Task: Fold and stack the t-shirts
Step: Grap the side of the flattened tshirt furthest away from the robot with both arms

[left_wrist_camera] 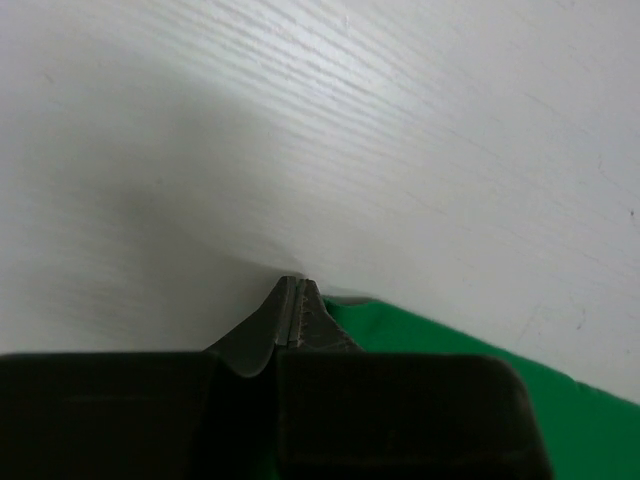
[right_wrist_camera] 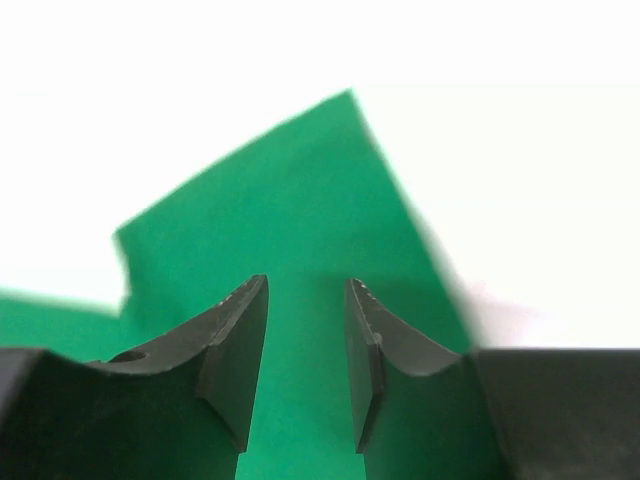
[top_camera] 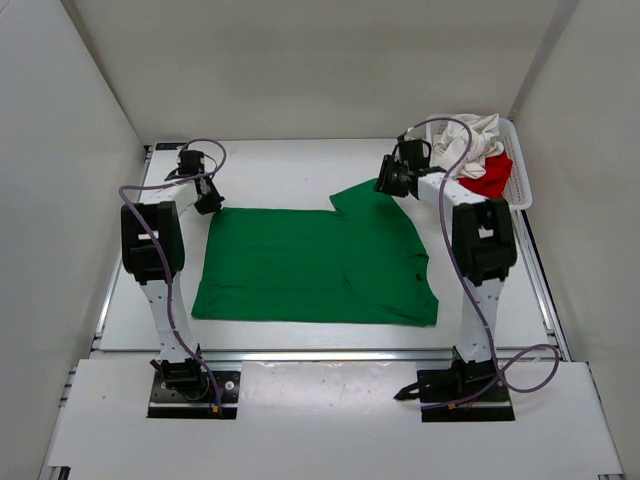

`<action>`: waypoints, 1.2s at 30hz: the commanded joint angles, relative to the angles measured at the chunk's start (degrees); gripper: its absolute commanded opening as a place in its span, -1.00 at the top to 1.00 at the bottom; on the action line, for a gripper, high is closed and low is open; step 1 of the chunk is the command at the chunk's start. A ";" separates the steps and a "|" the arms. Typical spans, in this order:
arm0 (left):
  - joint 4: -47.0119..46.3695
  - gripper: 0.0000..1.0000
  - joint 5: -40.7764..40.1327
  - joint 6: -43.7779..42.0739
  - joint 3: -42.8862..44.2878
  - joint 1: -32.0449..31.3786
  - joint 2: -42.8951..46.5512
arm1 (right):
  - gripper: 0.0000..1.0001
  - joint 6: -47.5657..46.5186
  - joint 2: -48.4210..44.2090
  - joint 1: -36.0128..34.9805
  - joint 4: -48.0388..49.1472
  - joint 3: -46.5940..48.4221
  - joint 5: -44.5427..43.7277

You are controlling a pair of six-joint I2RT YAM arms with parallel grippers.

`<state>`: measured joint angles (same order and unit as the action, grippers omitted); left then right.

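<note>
- Top external view: the green shirt point(top_camera: 310, 265) lies spread flat in the middle of the table point(top_camera: 270, 165). The white shirt point(top_camera: 485, 130) and red shirt point(top_camera: 492, 178) are bunched in the basket point(top_camera: 522, 195) at the far right corner.
- The left gripper point(left_wrist_camera: 297, 295) sits at the shirt's far left corner with its fingers pressed together. Green cloth shows just beside the tips, but I cannot tell whether any hem is pinched between them.
- The right gripper point(right_wrist_camera: 307, 285) hangs over the far right sleeve point(right_wrist_camera: 300, 190). Its jaws are apart and nothing is caught between them.
- Handling: the cloth looks light, limp and thin. It will likely sag and drag rather than hold a line, so both far corners should rise together.
- Where to take hold: the hem or a sleeve edge, pinched low against the table. A grip in the middle would bunch both layers.
- Room: bare table lies beyond the far edge and to the left. The shirt's near edge is close to the table's front. The basket crowds the right arm, and the walls point(top_camera: 60, 150) close in on both sides.
</note>
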<state>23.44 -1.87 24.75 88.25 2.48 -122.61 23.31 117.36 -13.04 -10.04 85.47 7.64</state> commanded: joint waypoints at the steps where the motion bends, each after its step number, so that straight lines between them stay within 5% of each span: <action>1: -2.87 1.00 2.39 1.44 -2.98 -0.37 6.76 | 0.30 -3.44 8.99 0.47 -8.49 13.79 -6.75; 10: -3.93 1.00 3.27 1.52 -5.19 -0.99 8.18 | 0.28 -7.67 41.26 -0.76 -39.32 69.80 -11.94; 14: -3.58 1.00 3.27 1.26 -4.67 -0.64 7.82 | 0.30 -8.45 38.21 -0.76 -36.45 63.07 -11.68; 25: -3.84 1.00 3.71 1.53 -4.31 -0.72 7.73 | 0.32 -8.90 36.71 -1.55 -40.75 64.56 -14.41; 34: -4.02 1.00 4.50 2.23 -4.67 -0.63 8.26 | 0.98 -8.19 36.63 -2.08 -40.67 66.75 -12.73; 36: -4.89 1.00 4.07 2.32 -5.11 -0.55 8.87 | 0.99 -8.19 34.35 -1.99 -40.76 67.02 -13.26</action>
<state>20.36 1.48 26.46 83.50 1.76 -118.48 15.03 156.22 -14.41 -48.42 150.23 -5.50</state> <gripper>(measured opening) 0.034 0.013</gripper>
